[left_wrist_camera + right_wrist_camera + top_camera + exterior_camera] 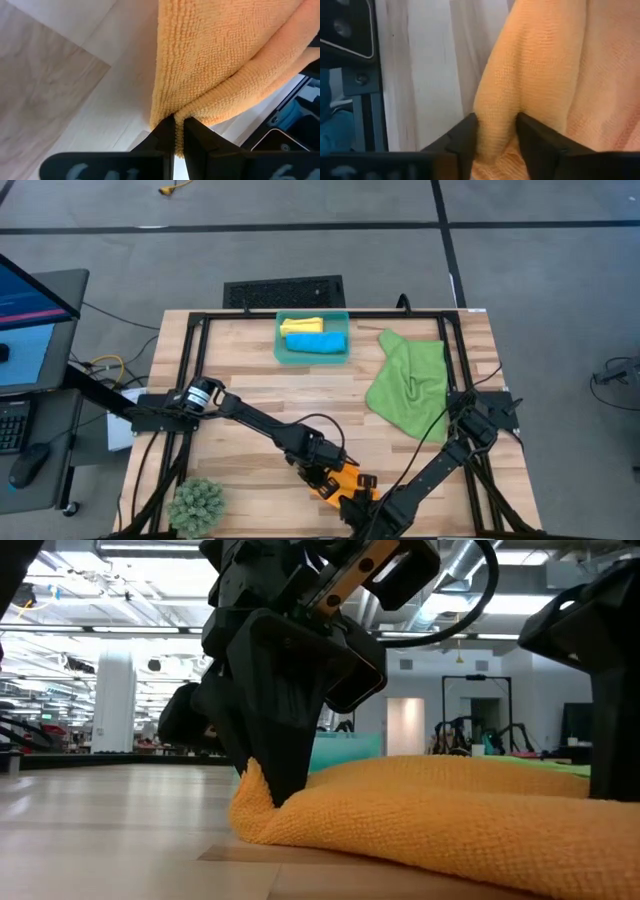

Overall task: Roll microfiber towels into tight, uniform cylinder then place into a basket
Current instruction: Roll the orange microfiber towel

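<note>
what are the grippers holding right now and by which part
Left gripper pinches the orange towel at its edge; right gripper straddles a fold of it.

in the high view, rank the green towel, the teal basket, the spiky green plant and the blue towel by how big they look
1. green towel, spread flat
2. teal basket
3. spiky green plant, close to the basket in apparent size, so that order is unsure
4. blue towel, rolled inside the basket

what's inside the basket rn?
The basket holds a yellow towel and a blue towel, side by side. Anything beneath them is covered.
</note>
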You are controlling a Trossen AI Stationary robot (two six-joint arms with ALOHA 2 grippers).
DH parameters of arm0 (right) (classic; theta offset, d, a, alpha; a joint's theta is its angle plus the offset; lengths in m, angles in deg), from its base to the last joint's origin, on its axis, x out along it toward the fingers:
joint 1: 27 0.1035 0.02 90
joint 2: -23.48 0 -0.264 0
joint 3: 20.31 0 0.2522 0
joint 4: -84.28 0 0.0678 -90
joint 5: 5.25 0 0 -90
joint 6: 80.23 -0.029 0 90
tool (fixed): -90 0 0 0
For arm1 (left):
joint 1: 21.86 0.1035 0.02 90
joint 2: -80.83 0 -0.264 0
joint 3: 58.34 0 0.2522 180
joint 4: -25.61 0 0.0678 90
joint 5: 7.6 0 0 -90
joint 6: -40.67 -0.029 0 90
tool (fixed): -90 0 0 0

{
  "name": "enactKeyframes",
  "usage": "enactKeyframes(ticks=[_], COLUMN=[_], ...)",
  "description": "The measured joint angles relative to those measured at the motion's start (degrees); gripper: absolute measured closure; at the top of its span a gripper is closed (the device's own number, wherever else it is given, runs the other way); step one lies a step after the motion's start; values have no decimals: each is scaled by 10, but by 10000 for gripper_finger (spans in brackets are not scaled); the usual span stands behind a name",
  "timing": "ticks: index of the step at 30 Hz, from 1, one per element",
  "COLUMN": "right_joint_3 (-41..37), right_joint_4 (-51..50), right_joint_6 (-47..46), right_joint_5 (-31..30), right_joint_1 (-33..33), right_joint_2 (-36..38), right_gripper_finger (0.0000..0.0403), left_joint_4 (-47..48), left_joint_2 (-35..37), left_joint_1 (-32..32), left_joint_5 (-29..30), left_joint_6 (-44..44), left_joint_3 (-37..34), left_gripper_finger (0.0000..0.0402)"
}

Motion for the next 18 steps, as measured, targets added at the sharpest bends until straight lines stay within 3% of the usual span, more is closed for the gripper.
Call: enactKeyframes(ticks=[10,14,18], right_joint_3=[-19,-20,-20], right_joint_4=[3,3,3], right_joint_6=[-39,-39,-39], right_joint_5=[-12,-17,-16], right_joint_1=[2,6,6], right_joint_2=[2,1,0], right_gripper_finger=[374,382,364], left_joint_4=[-25,-38,-40], left_joint_2=[0,0,0], left_joint_1=[-15,-23,-28], left_joint_5=[46,57,57], left_joint_6=[-82,-133,-162], left_joint_3=[0,0,0], left_gripper_finger=[390,390,390])
